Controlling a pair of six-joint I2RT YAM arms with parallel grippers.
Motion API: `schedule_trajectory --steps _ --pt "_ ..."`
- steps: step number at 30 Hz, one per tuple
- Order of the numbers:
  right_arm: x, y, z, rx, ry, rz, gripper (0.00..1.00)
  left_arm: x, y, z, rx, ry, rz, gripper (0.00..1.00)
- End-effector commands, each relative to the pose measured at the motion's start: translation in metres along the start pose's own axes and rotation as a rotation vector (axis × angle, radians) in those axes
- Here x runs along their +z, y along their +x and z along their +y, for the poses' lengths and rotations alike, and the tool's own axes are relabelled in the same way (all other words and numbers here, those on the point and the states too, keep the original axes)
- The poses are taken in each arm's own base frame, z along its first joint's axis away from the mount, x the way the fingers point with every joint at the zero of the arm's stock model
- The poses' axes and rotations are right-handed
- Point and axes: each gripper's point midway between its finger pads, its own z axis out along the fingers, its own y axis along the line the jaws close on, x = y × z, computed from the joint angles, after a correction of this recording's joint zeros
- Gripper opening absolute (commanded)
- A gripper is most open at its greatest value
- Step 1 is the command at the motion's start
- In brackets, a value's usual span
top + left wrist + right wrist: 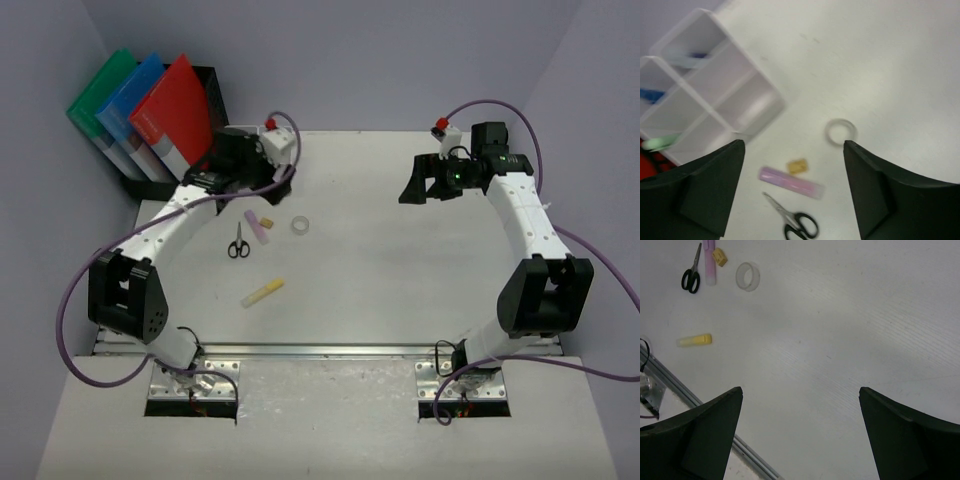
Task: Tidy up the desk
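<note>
A black rack [212, 90] in the far left corner holds three tilted folders: green [100, 95], blue [130, 100] and red [170, 115]. Beside it, the left gripper [792, 150] hovers with its jaws apart and nothing between them. Below it is a white tray [771, 107]; two compartments hold blurred blue things. The white desk [400, 280] fills the middle of the scene, with scissors [238, 243], a pink stick [257, 228], a tape ring [300, 225] and a yellow marker [262, 292] lying loose on it. The right gripper [800, 392] is wide open and empty over bare desk.
</note>
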Motion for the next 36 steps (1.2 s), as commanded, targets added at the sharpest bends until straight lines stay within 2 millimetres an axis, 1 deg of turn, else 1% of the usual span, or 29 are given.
schedule_trajectory --steps 1,2,3,5,6,8,11,13,15,21,25,27,28,29,30,32,34,36 --pt "-0.01 -0.012 0.011 -0.035 -0.027 -0.052 0.99 -0.028 0.168 -0.137 0.063 0.386 0.661 0.8" --pt "-0.01 -0.012 0.01 -0.035 -0.027 -0.054 0.99 -0.035 0.18 -0.144 0.043 0.388 0.727 0.8" --pt "-0.009 -0.012 0.01 -0.033 -0.03 -0.052 0.99 -0.034 0.184 -0.149 0.051 0.402 0.745 0.79" --pt "-0.008 -0.013 0.01 -0.032 -0.032 -0.051 0.99 -0.037 0.197 -0.154 0.037 0.392 0.819 0.78" --pt "-0.008 -0.014 0.01 -0.033 -0.034 -0.051 0.99 -0.035 0.198 -0.156 0.033 0.371 0.845 0.78" --pt "-0.008 -0.014 0.01 -0.033 -0.037 -0.051 0.99 -0.035 0.203 -0.153 0.03 0.332 0.9 0.78" --pt "-0.007 -0.015 0.012 -0.003 -0.042 -0.053 0.99 -0.029 0.206 -0.148 0.022 0.275 0.928 0.78" --pt "-0.008 -0.014 0.013 -0.003 -0.042 -0.056 0.99 -0.025 0.21 -0.14 0.032 0.222 0.944 0.78" --pt "-0.009 -0.013 0.013 -0.006 -0.037 -0.057 0.99 -0.023 0.219 -0.137 0.039 0.195 0.974 0.78" --pt "-0.013 -0.008 0.014 -0.022 -0.024 -0.058 0.99 -0.026 0.241 -0.137 0.047 0.184 1.035 0.75" --pt "-0.014 -0.006 0.014 -0.023 -0.023 -0.057 0.99 -0.029 0.255 -0.141 0.058 0.188 1.061 0.69" --pt "-0.014 -0.005 0.015 -0.023 -0.021 -0.057 0.99 -0.031 0.261 -0.14 0.076 0.171 1.067 0.62" --pt "-0.014 -0.005 0.015 -0.023 -0.02 -0.056 0.99 -0.031 0.26 -0.141 0.075 0.173 1.061 0.56" --pt "-0.014 -0.005 0.014 -0.023 -0.02 -0.057 0.99 -0.03 0.256 -0.141 0.073 0.172 1.049 0.46" --pt "-0.014 -0.006 0.014 -0.023 -0.019 -0.058 0.99 -0.027 0.25 -0.14 0.07 0.172 1.03 0.38" --pt "-0.014 -0.006 0.014 -0.024 -0.02 -0.057 0.99 -0.019 0.23 -0.142 0.064 0.191 0.972 0.15" --pt "-0.013 -0.008 0.014 -0.024 -0.026 -0.058 0.99 -0.009 0.199 -0.145 0.052 0.225 0.885 0.0" --pt "-0.013 -0.011 0.014 -0.025 -0.027 -0.061 0.99 -0.001 0.165 -0.144 0.044 0.241 0.791 0.0"
